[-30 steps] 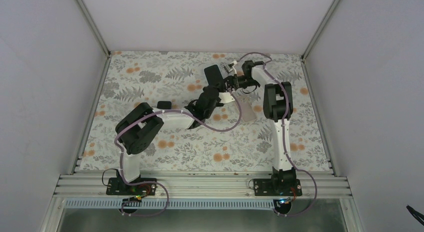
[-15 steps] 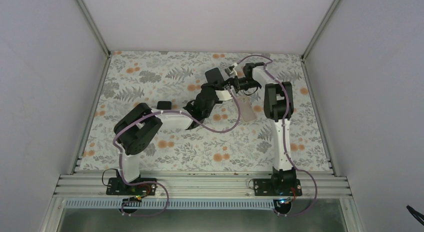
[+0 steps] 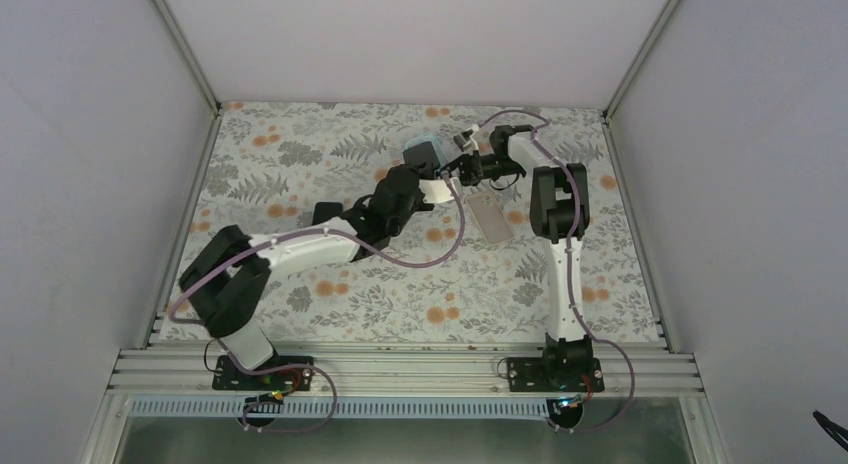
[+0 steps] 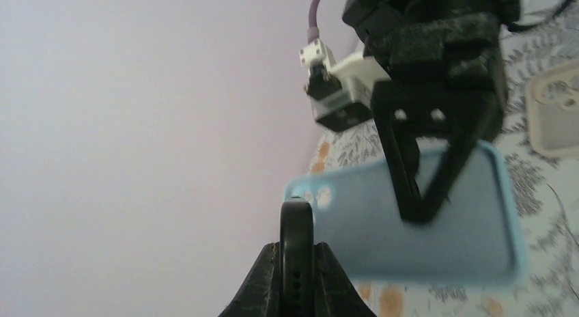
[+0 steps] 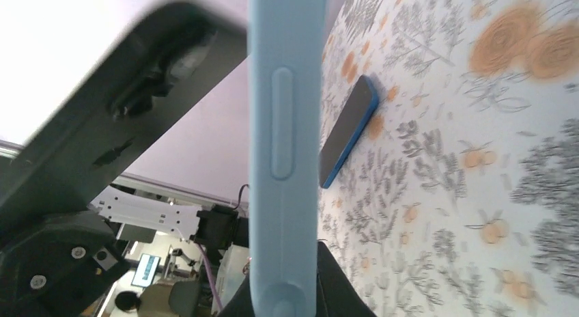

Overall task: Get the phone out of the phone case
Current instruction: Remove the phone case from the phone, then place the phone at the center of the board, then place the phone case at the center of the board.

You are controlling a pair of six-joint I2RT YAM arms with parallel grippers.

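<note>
The black phone [image 4: 297, 225] stands edge-on between the fingers of my left gripper [image 4: 297, 245], which is shut on it. Just beyond it hangs the light blue phone case [image 4: 355, 235], with my right gripper [image 4: 416, 211] shut on it. In the right wrist view the case [image 5: 283, 126] runs edge-on up from my right gripper [image 5: 283, 276]. There the phone [image 5: 136, 98] leans away from the case to the left. From above, the case [image 3: 424, 150] sits between my left gripper [image 3: 410, 176] and my right gripper [image 3: 455, 169], over the back middle of the table.
A beige case [image 3: 490, 219] lies flat on the flowered cloth below the right gripper, also seen as the beige case [image 4: 553, 119]. A dark slab with a blue rim [image 5: 348, 132] lies on the cloth further left. White walls close in the back and sides.
My left gripper has shut on the phone and the left arm has drawn up and to the left. From above, the light blue case now shows behind the black phone.
</note>
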